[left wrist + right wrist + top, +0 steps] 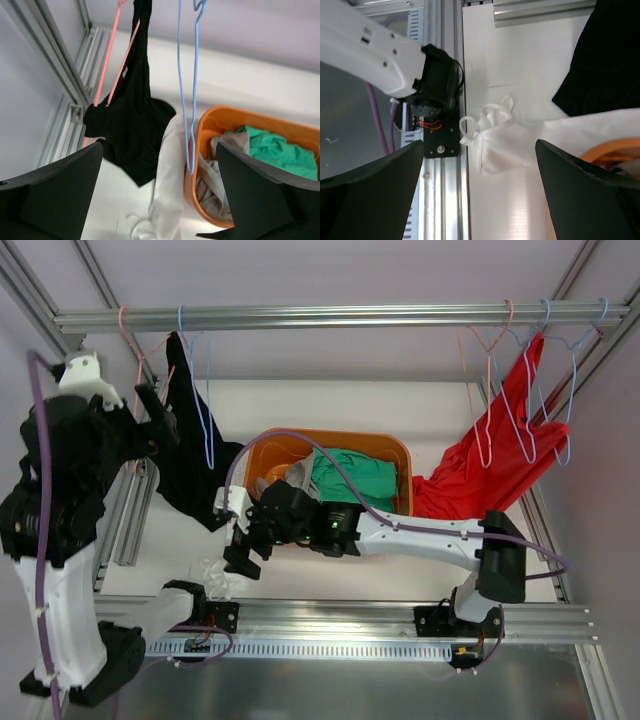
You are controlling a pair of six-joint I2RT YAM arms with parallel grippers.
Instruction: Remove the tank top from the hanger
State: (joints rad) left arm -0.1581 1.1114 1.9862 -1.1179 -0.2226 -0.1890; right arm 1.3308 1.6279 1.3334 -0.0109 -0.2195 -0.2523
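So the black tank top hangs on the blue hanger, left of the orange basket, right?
No. The black tank top hangs on the pink hanger, left of the orange basket; the blue hanger is bare. The left wrist view shows this.

The white table (400, 405) carried an orange basket (395, 447), which stood just beside the right gripper (243, 562), on its far side. A crumpled white garment (502, 142) lay on the table directly below that gripper, with one end lying alongside the basket.
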